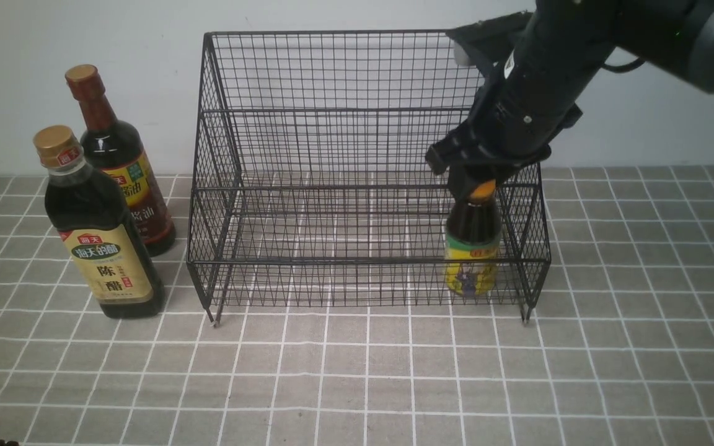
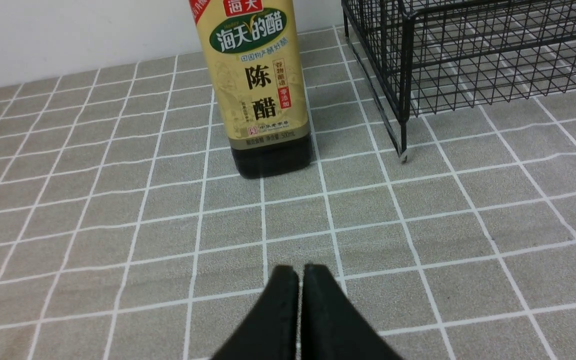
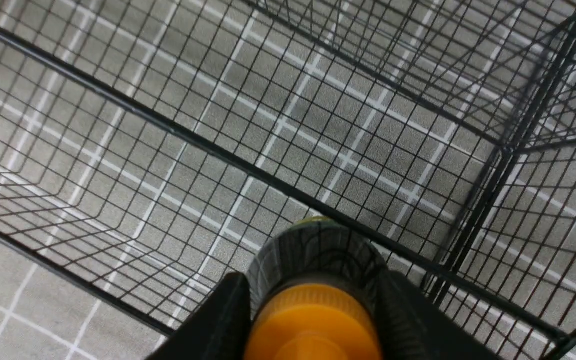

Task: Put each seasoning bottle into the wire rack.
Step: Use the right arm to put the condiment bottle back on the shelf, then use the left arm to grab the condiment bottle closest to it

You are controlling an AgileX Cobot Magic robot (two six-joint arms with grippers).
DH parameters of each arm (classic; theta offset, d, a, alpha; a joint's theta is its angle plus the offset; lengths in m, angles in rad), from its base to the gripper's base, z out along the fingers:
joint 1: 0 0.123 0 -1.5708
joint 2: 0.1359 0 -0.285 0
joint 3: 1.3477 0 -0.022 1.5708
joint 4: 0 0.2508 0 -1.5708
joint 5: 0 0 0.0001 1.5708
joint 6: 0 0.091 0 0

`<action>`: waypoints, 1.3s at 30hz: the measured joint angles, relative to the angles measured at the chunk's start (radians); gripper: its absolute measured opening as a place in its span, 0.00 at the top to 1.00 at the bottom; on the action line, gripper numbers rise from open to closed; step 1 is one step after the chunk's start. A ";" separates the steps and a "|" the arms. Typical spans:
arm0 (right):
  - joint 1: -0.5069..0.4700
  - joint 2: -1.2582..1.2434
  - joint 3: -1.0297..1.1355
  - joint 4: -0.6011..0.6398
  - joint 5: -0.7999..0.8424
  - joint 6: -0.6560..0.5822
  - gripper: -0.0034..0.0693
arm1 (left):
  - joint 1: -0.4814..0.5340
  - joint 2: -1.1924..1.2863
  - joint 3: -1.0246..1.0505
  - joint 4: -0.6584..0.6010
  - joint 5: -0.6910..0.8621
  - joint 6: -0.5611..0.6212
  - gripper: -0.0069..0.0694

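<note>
**Desk:** What stands around your right hand [image 1: 484, 184]?

**Spotter:** Black wire on nearly every side. It reaches down into the large black wire-mesh rack [image 1: 332, 111] at the right end of the low front tier. The rack's sloped right wall is just beside it, and the front rail runs between it and you. Its fingers are clamped on the orange cap of the small squeeze bottle with the yellow-green label [image 1: 473, 248], which stands upright there, inside the rack.

**Desk:** And outside the rack?

**Spotter:** Two dark-liquid bottles stand on the grey tiled surface [image 1: 357, 384], left of the rack. The gold-capped bottle with the beige label [image 1: 100, 248] is in front. The taller brown-capped bottle with the yellow-red label [image 1: 124, 179] is close behind it, by the white wall [image 1: 22, 93].

**Desk:** What do the wrist views add?

**Spotter:** The right wrist view shows the fingers flanking the cap and the mesh around the bottle, seen from above. Only the left wrist view shows your left hand [image 2: 299, 272]: jaws pressed together, holding nothing, above the tiles. The gold-capped bottle is ahead of it, with a rack foot beside that.
</note>
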 joint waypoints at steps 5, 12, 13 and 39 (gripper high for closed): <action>0.000 -0.010 -0.003 -0.021 -0.006 0.015 0.35 | 0.000 0.000 0.000 0.000 0.000 0.000 0.92; 0.000 -0.190 -0.003 -0.048 -0.006 0.045 0.26 | 0.000 0.000 0.000 0.000 0.000 0.000 0.92; 0.000 -0.239 -0.003 -0.051 -0.006 0.053 0.28 | 0.000 0.000 0.000 0.000 0.000 0.000 0.92; 0.000 -1.785 1.231 -0.162 -0.832 0.262 0.97 | 0.000 0.000 0.000 0.000 0.000 0.000 0.92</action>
